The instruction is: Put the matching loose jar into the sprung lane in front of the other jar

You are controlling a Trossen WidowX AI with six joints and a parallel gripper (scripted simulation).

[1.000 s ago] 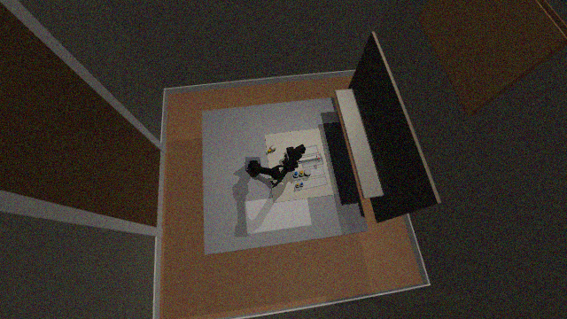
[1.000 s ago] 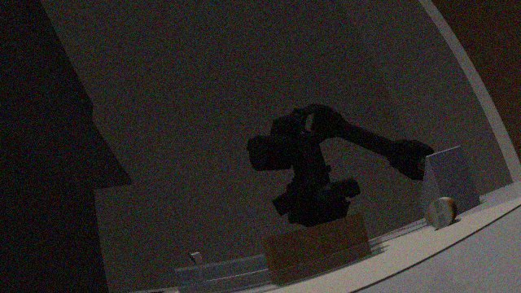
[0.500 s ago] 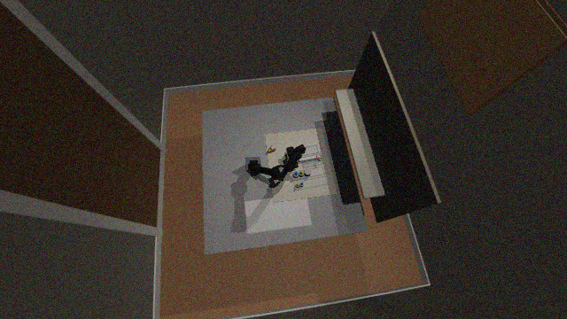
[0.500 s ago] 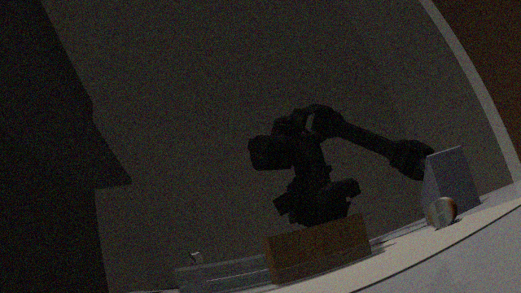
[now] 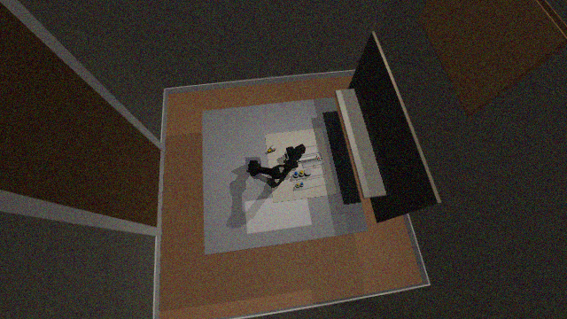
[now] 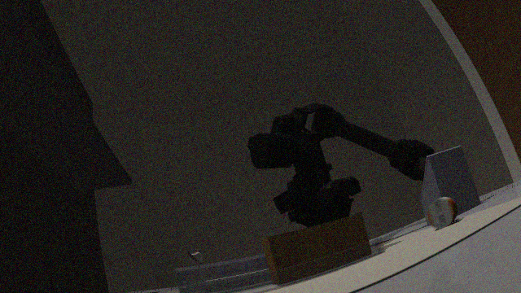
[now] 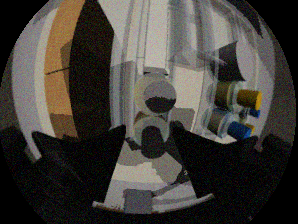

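From here the jaws look parted around the front jar [image 7: 152, 142], which sits in line before the old jar [image 7: 159, 95]; this seems the release, so next they should lift straight clear, gently.

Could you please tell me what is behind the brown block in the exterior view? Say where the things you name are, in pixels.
The lower end of the dark arm shows above the brown block [image 6: 319, 250]; whatever stands directly behind it is covered.

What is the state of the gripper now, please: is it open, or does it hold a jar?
Gripper: open, its fingers standing apart on either side of the nearer dark-topped jar, with no grip on it.
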